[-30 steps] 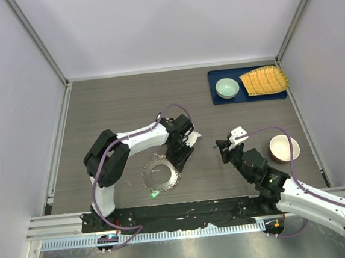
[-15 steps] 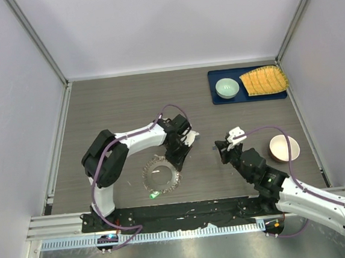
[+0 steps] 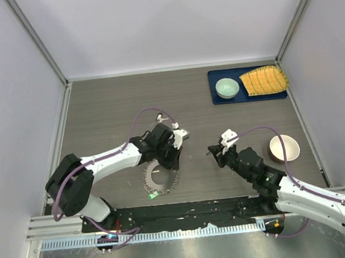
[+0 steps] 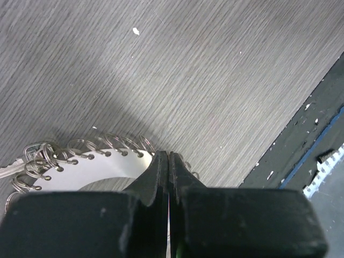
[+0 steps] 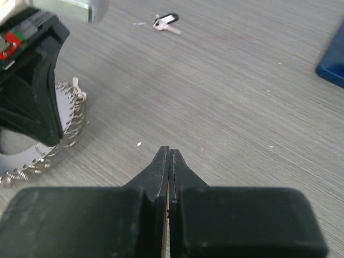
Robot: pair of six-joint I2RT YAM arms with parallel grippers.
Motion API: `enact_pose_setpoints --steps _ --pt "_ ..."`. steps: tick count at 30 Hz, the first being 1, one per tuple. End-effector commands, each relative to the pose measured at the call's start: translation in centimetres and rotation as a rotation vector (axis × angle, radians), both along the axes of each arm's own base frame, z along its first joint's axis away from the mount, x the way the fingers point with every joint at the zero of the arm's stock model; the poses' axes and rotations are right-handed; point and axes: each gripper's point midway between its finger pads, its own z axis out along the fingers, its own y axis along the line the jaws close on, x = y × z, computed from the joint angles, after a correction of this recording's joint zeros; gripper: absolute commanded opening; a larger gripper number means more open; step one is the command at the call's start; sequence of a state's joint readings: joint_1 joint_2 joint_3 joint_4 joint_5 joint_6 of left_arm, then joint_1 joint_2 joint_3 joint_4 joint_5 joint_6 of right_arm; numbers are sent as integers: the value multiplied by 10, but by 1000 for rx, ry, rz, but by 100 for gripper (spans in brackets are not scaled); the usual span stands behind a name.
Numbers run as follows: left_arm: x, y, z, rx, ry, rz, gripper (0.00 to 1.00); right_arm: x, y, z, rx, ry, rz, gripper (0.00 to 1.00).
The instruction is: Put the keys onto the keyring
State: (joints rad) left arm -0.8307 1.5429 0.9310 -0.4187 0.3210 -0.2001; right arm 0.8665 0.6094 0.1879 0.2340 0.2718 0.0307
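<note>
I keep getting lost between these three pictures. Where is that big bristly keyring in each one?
Top external: the keyring lies below centre, a little left, on the table just ahead of the arm bases.
Left wrist: the keyring is at lower left, its wire loops running up to the closed left hand.
Right wrist: the keyring is at the left edge, partly hidden.
Shared landmark: the black left hand at the ring's rim.
</note>
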Motion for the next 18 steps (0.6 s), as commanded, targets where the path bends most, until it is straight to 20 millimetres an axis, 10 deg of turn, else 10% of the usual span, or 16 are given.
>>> enact_pose_setpoints --steps 1,18 --pt "31 -33 29 -259 -188 66 0 -3 25 28 44 -49 118 1" --pt "45 -22 -24 -124 -324 255 18 6 31 -8 -13 121 61 1"
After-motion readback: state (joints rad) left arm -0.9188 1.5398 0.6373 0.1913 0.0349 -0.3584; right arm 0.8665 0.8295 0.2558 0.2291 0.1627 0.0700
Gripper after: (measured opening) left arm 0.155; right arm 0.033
